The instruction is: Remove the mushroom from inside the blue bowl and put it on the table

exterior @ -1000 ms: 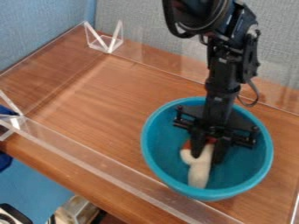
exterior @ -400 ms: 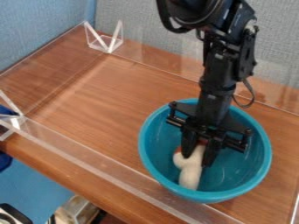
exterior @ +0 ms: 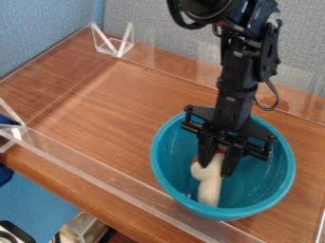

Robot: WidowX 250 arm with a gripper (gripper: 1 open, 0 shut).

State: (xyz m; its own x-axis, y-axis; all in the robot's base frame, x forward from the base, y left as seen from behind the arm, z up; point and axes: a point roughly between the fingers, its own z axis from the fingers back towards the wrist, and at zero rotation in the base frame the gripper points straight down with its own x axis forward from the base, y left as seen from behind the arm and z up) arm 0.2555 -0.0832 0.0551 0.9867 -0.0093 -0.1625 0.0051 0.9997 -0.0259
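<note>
Pincer (exterior: 216, 167) clamped on the mushroom (exterior: 207, 180) inside the blue bowl (exterior: 225, 163).
A straight vertical lift should clear the rim before swinging toward ten o'clock, where bare worktop (exterior: 114, 100) offers a landing spot.

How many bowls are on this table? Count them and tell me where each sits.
1. The blue bowl sits on the table at its near right corner, against the clear front wall, with the mushroom inside. Nothing suggests another is hidden.
</note>
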